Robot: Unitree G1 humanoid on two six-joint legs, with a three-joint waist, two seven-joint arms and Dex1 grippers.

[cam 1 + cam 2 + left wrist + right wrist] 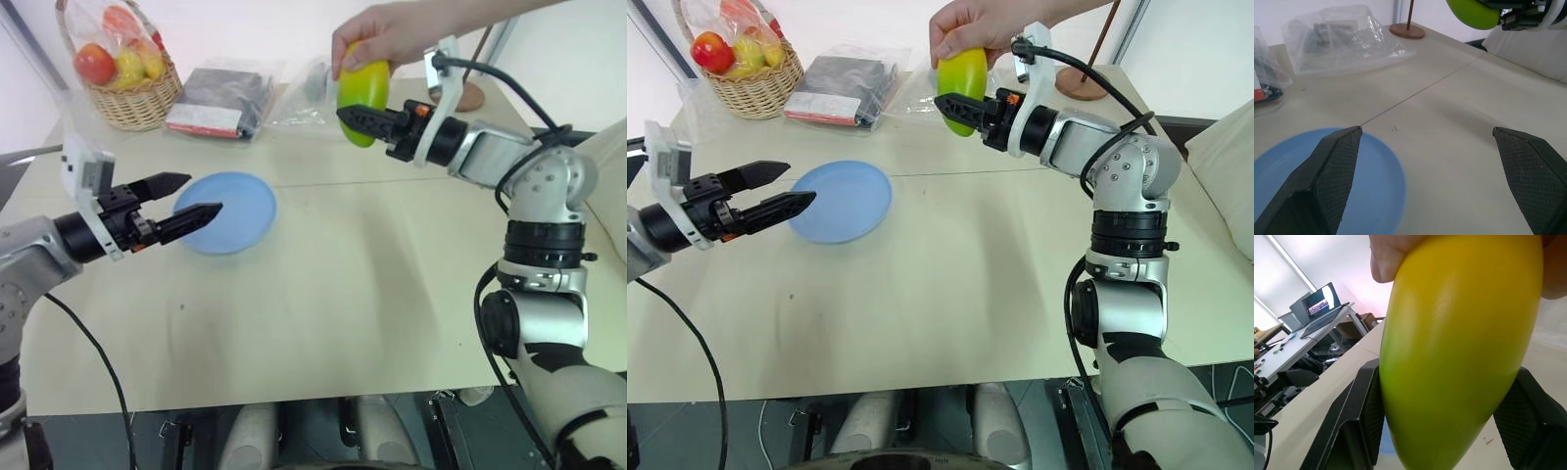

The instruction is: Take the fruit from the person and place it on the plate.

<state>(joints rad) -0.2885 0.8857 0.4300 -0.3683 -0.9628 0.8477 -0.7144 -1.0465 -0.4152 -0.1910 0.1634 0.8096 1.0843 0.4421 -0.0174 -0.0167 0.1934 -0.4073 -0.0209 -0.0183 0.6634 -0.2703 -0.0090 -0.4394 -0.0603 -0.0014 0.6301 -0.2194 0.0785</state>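
The right arm reaches forward and up over the far part of the counter (372, 294), elbow bent, forearm about level and angled toward the robot's left. Its right pincer (955, 106) is clamped on the mango (363, 90), one black finger on each side of the fruit's lower half, as the right wrist view shows with the textured pads pressed against the skin. The mango hangs point-down in the air, well above the counter. The person's hand (377, 37) comes in from the far side and grips the top of the mango from above, fingers curled over its upper end, so fruit, hand and pincer all touch.

The left arm is held low on the robot's left, its forearm level and pointing right. The left pincer (188, 203) stands apart and holds nothing; its fingertips hover over the near left edge of the light blue plate (245, 211). The plate lies flat on the counter, bare, well apart from the mango.

At the far left corner sits a wicker basket (137, 98) of red and yellow fruit, with plastic-wrapped packets (220, 98) beside it.
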